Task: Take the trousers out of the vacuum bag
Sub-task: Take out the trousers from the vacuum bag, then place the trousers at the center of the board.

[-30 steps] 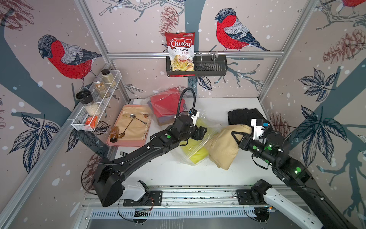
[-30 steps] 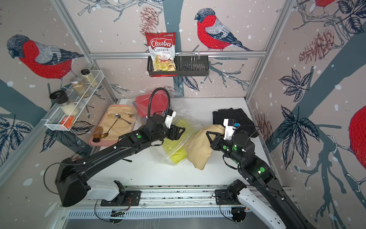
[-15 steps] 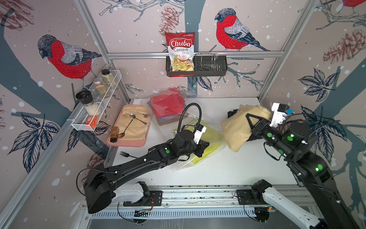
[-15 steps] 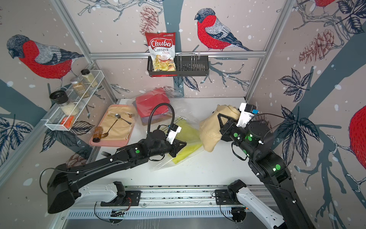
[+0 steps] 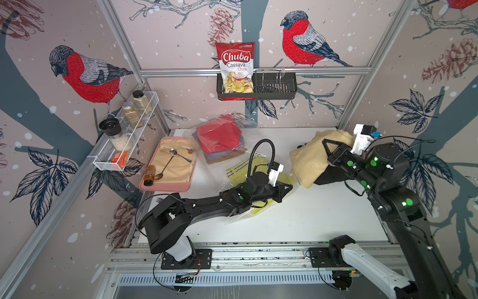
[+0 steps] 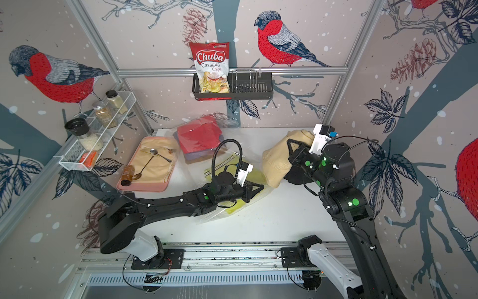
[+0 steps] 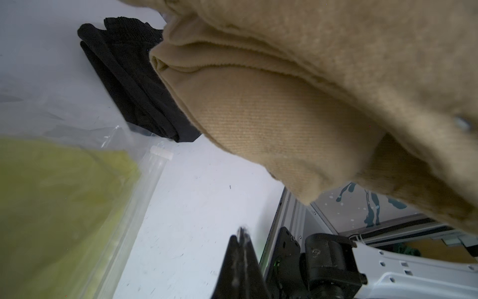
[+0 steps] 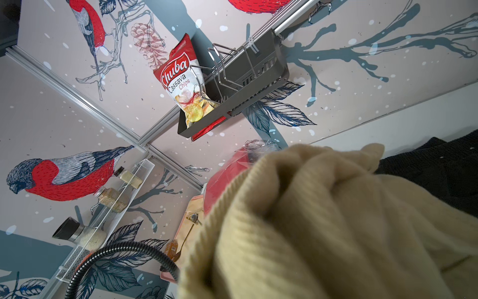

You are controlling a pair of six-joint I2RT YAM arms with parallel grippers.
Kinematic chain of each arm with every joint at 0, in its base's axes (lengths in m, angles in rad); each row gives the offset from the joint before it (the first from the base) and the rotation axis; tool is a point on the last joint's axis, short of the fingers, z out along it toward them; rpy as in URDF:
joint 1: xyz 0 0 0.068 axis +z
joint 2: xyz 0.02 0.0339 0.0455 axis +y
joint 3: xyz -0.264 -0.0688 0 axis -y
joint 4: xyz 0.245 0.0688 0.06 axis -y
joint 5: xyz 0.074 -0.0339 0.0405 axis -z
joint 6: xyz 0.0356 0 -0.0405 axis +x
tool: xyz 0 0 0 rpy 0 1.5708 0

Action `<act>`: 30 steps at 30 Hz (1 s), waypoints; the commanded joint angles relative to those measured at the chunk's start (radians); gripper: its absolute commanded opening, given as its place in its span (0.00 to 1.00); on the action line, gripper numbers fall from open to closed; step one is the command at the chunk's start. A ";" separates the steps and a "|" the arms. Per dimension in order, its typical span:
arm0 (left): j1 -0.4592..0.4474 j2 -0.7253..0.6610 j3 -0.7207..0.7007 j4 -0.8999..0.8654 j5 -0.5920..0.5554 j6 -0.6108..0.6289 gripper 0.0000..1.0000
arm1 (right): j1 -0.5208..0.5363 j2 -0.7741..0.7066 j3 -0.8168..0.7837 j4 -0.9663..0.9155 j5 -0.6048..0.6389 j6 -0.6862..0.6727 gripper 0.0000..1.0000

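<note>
Tan trousers (image 5: 309,161) hang bunched from right gripper (image 5: 326,151), beside vacuum bag (image 7: 155,165), over black trousers (image 5: 333,177). Right arm raised, elbow bent, jaws clamped on tan cloth. Left arm stretched low across bag holding yellow trousers (image 5: 240,168). We see left gripper (image 5: 289,186) pressed together near zip edge; whether it pinches film, we cannot tell.

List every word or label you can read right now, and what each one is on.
"Chuba": chips packet, in both top views and the right wrist view.
"Cassava": same packet.
"Chips": same packet.
Small print along the packet's top edge: too small to read.
Brown bottle label: too small to read.
Orange box: any print is too blurred to read.
</note>
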 commanded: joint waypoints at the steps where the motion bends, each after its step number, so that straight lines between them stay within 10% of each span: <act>1: -0.002 0.075 0.055 0.183 0.033 -0.070 0.00 | -0.084 0.006 -0.006 0.188 -0.161 0.040 0.00; 12: 0.065 0.401 0.373 0.298 0.117 -0.167 0.00 | -0.383 0.020 -0.090 0.353 -0.529 0.151 0.00; 30: 0.163 0.808 0.847 0.416 0.222 -0.336 0.00 | -0.584 0.082 -0.229 0.547 -0.744 0.169 0.00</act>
